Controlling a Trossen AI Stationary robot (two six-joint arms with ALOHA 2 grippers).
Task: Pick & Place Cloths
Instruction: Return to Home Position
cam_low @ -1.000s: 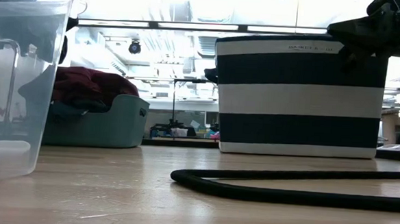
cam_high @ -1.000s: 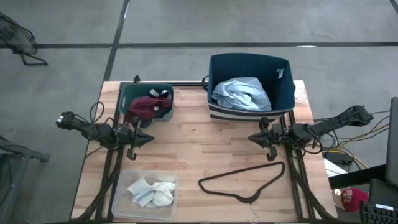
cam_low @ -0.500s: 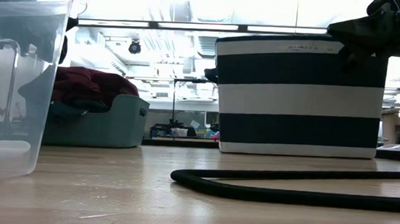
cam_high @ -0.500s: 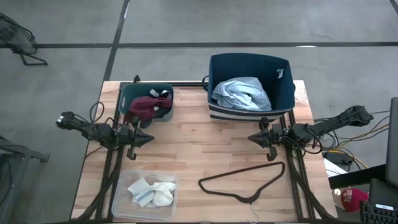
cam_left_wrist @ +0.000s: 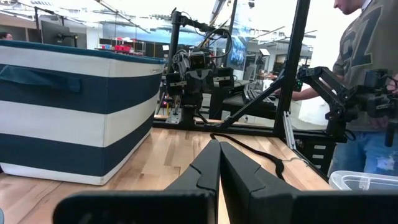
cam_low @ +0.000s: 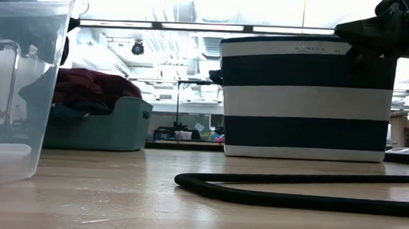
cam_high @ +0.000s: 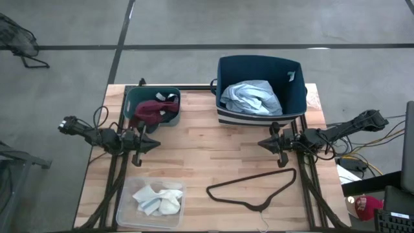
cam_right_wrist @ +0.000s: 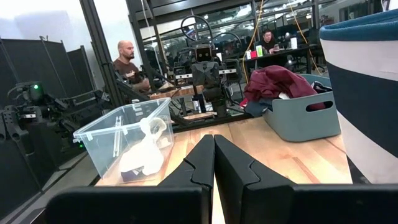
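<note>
High view: the left gripper (cam_high: pixel 152 145) hangs over the left side of the wooden table (cam_high: pixel 200 155) and the right gripper (cam_high: pixel 264 144) over the right side, their tips pointing at each other and well apart. The light blue shirt (cam_high: pixel 251 97) lies in the striped basket (cam_high: pixel 294 97), the maroon piece (cam_high: pixel 150 111) in the green bin (cam_high: pixel 169 97), and the socks (cam_high: pixel 157 199) in the clear tray (cam_high: pixel 129 210). The wire hanger (cam_high: pixel 252 188) lies flat near the right gripper. Low view: the maroon piece (cam_low: pixel 87 87) is heaped above the green bin's (cam_low: pixel 112 127) rim, left of the striped basket (cam_low: pixel 307 99); the hanger (cam_low: pixel 292 189) lies in front. Left wrist view: the left gripper (cam_left_wrist: pixel 219 144) has its fingers (cam_left_wrist: pixel 202 171) pressed together, holding nothing; a person (cam_left_wrist: pixel 367 62) stands beyond the table. Right wrist view: the right gripper (cam_right_wrist: pixel 213 138) likewise has its fingers together and is empty; a white sock (cam_right_wrist: pixel 143 152) rests in the clear tray (cam_right_wrist: pixel 106 134), and dark navy cloth (cam_right_wrist: pixel 254 107) lies under the maroon piece (cam_right_wrist: pixel 277 81).
</note>
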